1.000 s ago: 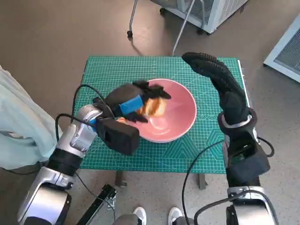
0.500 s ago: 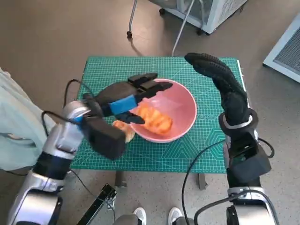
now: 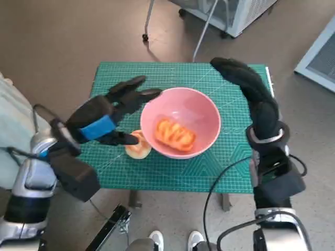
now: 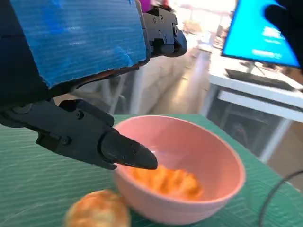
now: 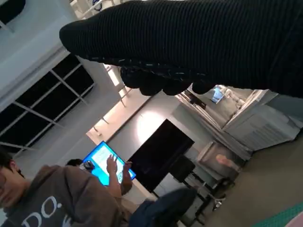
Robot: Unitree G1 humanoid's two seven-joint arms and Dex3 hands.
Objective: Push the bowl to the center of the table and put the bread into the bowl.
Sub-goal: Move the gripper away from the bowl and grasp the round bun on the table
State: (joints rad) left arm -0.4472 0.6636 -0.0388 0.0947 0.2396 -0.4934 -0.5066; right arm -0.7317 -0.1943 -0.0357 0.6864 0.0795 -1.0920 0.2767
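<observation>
A pink bowl (image 3: 199, 112) sits near the middle of the green mat, and an orange piece of bread (image 3: 175, 134) lies inside it (image 4: 164, 179). A second, round bun (image 3: 137, 146) rests on the mat against the bowl's left side (image 4: 98, 209). My left hand (image 3: 107, 115) hovers above the mat left of the bowl, fingers spread and holding nothing. My gloved right hand (image 3: 245, 83) is raised over the table's far right part, fingers extended, empty.
The green cutting mat (image 3: 172, 175) covers the small table. Metal chair legs (image 3: 201, 31) and a white cabinet (image 3: 241, 13) stand beyond the far edge. Pale cloth (image 3: 13, 130) lies at the left. A person (image 5: 52, 198) and a monitor show in the right wrist view.
My left hand released the orange bread into the bowl and drew back to the left, uncovering the bun beside the bowl. The right hand barely moved.
</observation>
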